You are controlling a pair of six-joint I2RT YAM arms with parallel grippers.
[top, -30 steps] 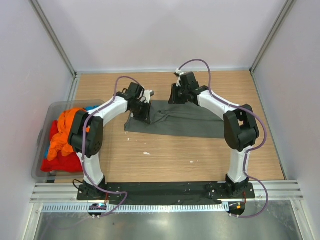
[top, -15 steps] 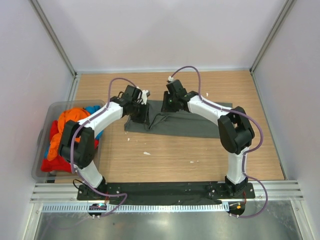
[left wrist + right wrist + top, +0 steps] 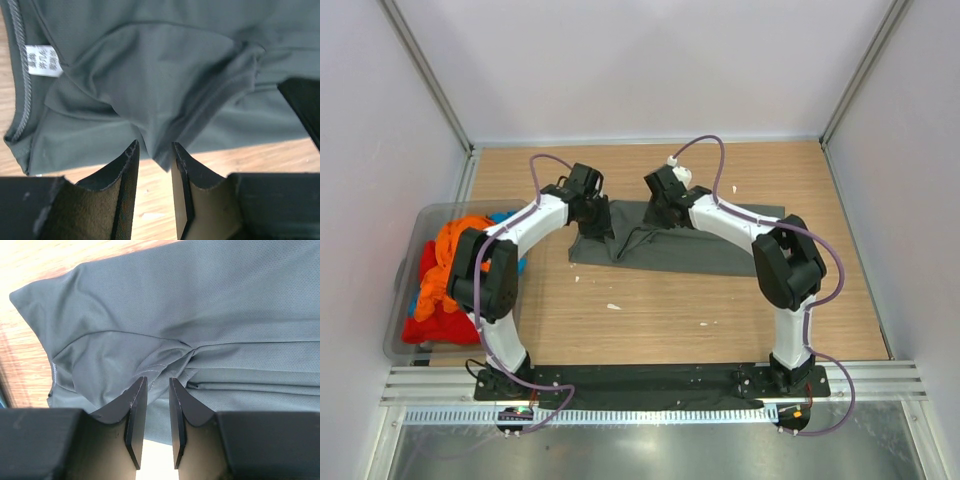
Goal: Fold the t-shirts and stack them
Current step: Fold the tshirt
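Overhead rear view, wrist close-ups sharing t-shirt (image 3: 150,75)

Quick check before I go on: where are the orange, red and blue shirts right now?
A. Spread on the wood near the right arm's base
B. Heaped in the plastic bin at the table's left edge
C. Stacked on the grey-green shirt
B: the orange t-shirt, red t-shirt and blue t-shirt lie heaped in the translucent bin; only the dark grey-green t-shirt lies on the table.
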